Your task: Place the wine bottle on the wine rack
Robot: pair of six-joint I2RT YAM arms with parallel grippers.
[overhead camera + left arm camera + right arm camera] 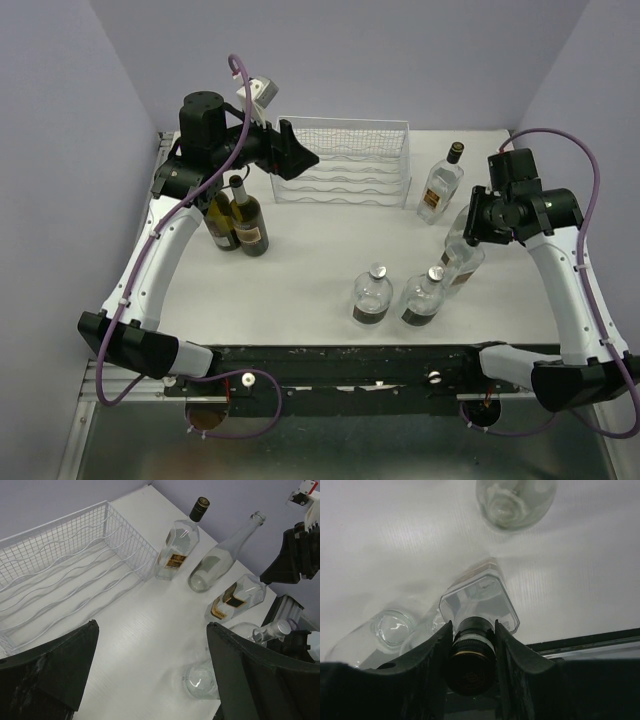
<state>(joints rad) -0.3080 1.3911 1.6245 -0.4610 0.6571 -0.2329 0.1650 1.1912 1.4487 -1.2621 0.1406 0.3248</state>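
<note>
The white wire wine rack (345, 160) stands at the back of the table and also shows in the left wrist view (65, 565); its wavy shelves hold nothing. Two dark wine bottles (243, 218) stand upright at the left. My left gripper (300, 158) hovers open and empty at the rack's left end, its jaws wide apart (152, 630). My right gripper (472, 630) is shut on the black cap (470, 652) of a square clear bottle (480, 600) that stands at the right (462, 265).
A flat clear bottle with a black cap (440, 185) stands right of the rack. A tall open clear bottle (220, 557) stands behind the held one. Two round clear bottles (372, 295) (425, 295) stand near the front. The table's front edge (590, 640) is close by.
</note>
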